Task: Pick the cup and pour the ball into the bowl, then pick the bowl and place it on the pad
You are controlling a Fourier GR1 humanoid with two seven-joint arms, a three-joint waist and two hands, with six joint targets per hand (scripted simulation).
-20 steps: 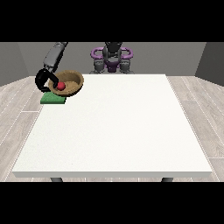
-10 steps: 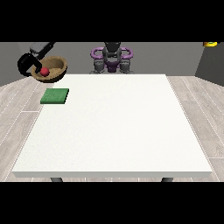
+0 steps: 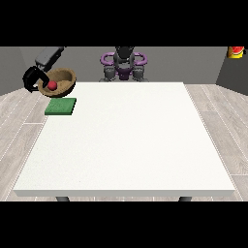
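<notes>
Hand at the view's left [image 3: 33,80]: black, positioned at about 10 o'clock from the table's centre, beyond the table's far-left corner. Its fingers curl round the left rim of the bowl [image 3: 62,80], so the hand is closed on the bowl. A grey forearm [image 3: 48,56] runs up from the hand toward 1 to 2 o'clock and ends at the top of the scene.

Bowl: brown, tilted so that its opening faces the camera. It is held in the air, above and slightly to the 11 o'clock side of the pad. Its shadow is not distinguishable, so the height above the table cannot be told.

Ball [image 3: 52,85]: red, lying inside the bowl against its lower left wall, close to the gripping fingers.

Pad [image 3: 61,106]: green, flat, rectangular, lying on the table [image 3: 126,145] near the far-left corner. It sits directly at 6 o'clock from the bowl. The bowl and the pad appear apart; nothing rests on the pad.

Table: large, white, square top, with dark legs visible under the near edge.

Robot body [image 3: 124,64]: at 12 o'clock, behind the far edge of the table, grey with purple rings at the shoulders.

Hand at the view's right: not visible in this view.

Yellow and red object [image 3: 236,51]: at about 2 o'clock, at the top right edge of the scene, well apart from the table. Its identity cannot be told.

Floor [image 3: 223,116]: pale wooden planks on both sides of the table.
</notes>
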